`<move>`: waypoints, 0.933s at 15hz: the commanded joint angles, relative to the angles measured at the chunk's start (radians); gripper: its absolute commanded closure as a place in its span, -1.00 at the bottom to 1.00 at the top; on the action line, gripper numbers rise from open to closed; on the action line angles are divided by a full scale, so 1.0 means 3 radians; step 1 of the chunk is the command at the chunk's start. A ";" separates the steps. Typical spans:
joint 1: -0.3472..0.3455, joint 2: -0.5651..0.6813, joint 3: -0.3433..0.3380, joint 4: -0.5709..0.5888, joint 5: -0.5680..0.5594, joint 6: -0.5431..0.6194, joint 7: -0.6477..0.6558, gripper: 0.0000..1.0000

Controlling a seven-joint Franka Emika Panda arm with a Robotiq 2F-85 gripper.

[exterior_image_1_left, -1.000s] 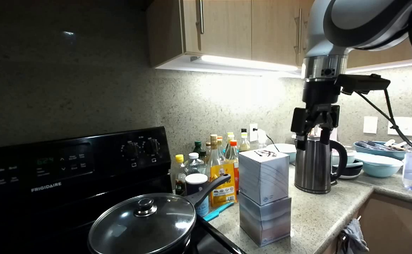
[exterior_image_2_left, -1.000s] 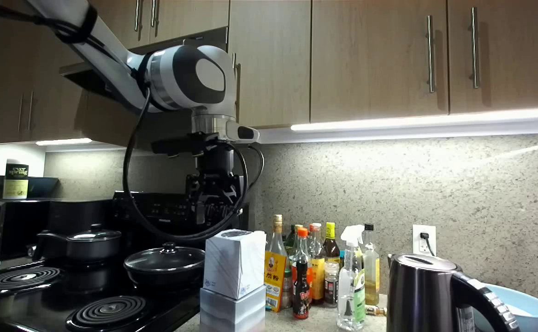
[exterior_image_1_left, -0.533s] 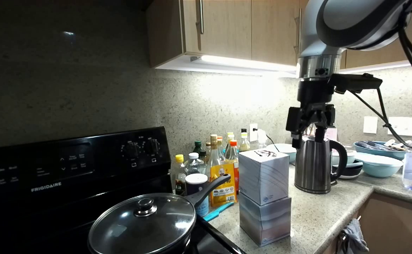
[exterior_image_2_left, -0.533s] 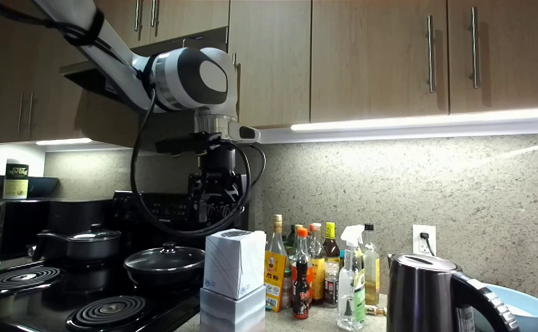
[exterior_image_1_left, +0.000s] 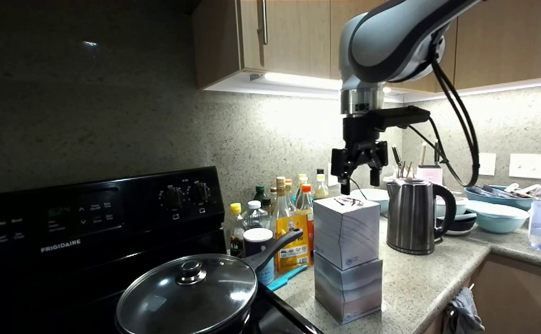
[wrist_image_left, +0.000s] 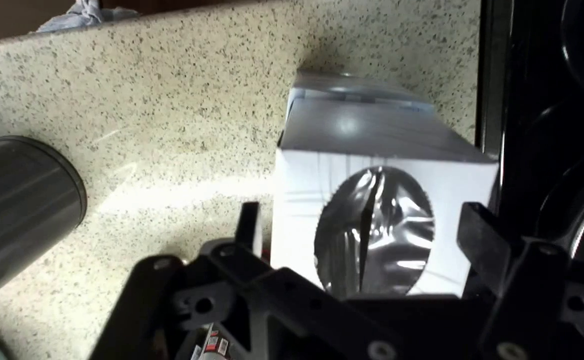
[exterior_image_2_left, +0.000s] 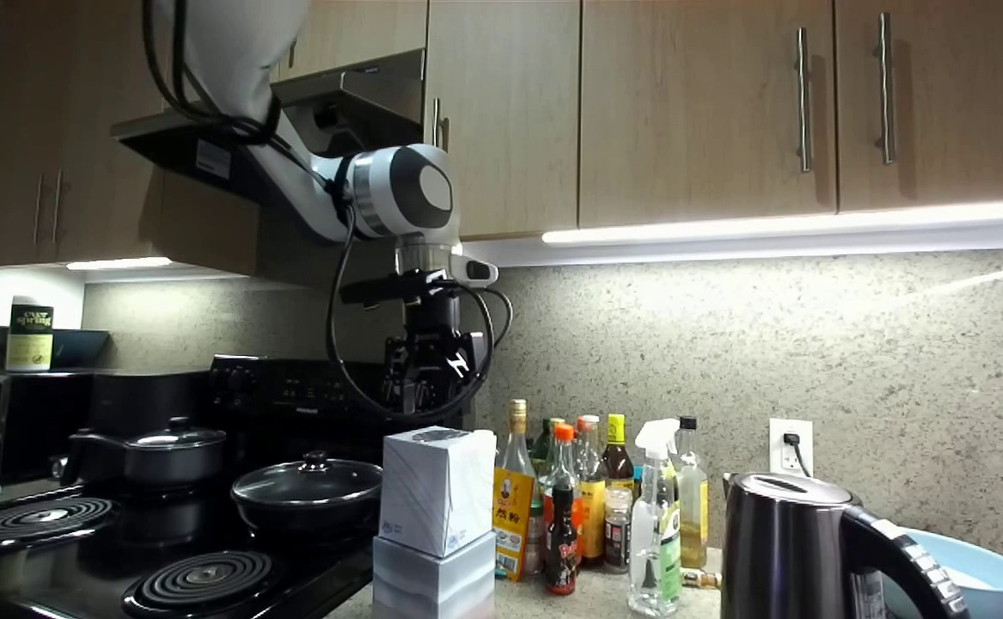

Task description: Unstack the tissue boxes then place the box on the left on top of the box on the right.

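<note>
With its fingers [wrist_image_left: 479,237] spread wide, the gripper [exterior_image_1_left: 360,183] hangs above the upper tissue box [exterior_image_1_left: 346,232]; the lower tissue box [exterior_image_1_left: 348,291] is beneath that. Only the wrist view clearly shows the slit [wrist_image_left: 365,237] in the upper box's film [wrist_image_left: 397,225], between the fingers.

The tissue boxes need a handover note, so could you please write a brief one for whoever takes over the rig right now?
Gripper: open, holding nothing, above the upper tissue box. In the wrist view one finger overlaps the box's edge, so it may need centring before lowering.
Boxes: the upper one sits directly on the lower tissue box, which stands on the counter beside the stove.
Done: no unstacking shows; the boxes stand stacked.
Left: unstack them, set them side by side, then place the left box on the right one.
</note>
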 commanded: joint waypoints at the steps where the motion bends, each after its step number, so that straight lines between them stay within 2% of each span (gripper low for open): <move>1: 0.0055 0.0115 -0.0043 0.0129 -0.0085 -0.0014 0.0083 -1.00; 4: 0.0063 0.0291 -0.0045 0.0320 -0.0149 -0.0025 0.0161 -1.00; 11: 0.0033 0.0386 -0.0183 0.0327 -0.0045 -0.0071 0.0057 -1.00; 14: 0.0022 0.0469 -0.0283 0.0337 0.0109 -0.0088 -0.0030 -1.00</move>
